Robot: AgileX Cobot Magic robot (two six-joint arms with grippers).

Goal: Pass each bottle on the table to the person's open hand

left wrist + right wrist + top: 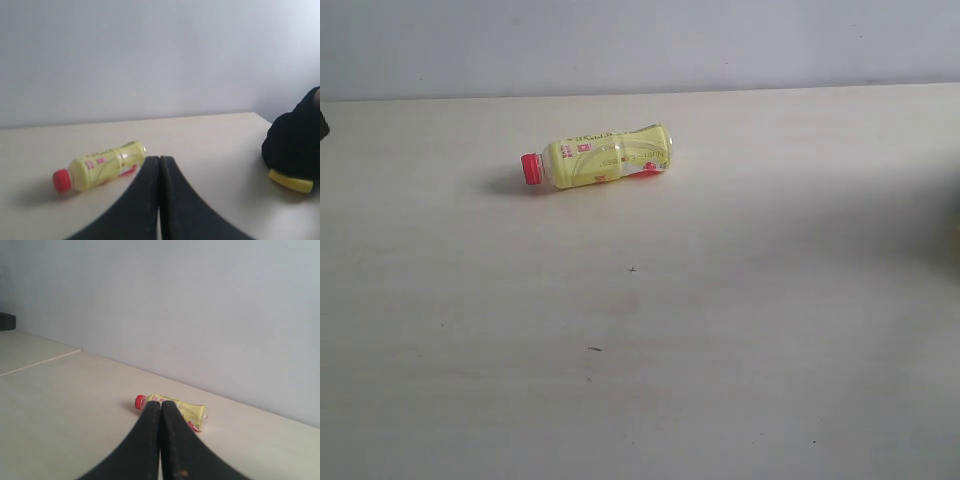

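Bottle [605,157] is seen in yellow w/ a red cap [531,169]; its label is marked w/ small red and white print, too small to be read. Table [640,350] is shown pale beige, faint wood-grain, w/ a few dark specks. Wall [640,40] is seen plain pale grey-blue. Left gripper [160,160] and right gripper [161,404] are seen in black. In left wrist view a black shape [295,140] w/ a yellow strip [291,181] is shown.

I am seeing a pale beige wood-grain desk [770,380] filling most of the exterior view. 1 yellow bottle [605,157] is lying on its side on it toward the far edge, its red cap [531,169] pointing left. 2 small dark specks [633,269] are showing on the nearer surface. In the left wrist view a black shape [295,145] with a yellow strip [291,181] is sitting on the desk; I cannot tell what it is.
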